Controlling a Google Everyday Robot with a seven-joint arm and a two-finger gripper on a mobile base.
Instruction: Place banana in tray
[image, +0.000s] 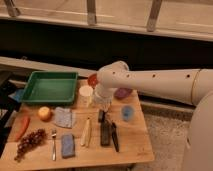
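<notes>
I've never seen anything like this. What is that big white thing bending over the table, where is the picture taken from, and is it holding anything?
The big white shape is a robot arm, which belongs to a robot on a mobile base. A single camera looks down on the wooden table; where it is mounted is not known. At the arm's end is its claw, the grasping part, well above the table, behind the banana and near the white cup. It holds nothing, and the banana lies free on the wood. The job is to put that banana into the green tray at the back left. Also on the table are an apple, a carrot, grapes, a fork and a white cup.
</notes>
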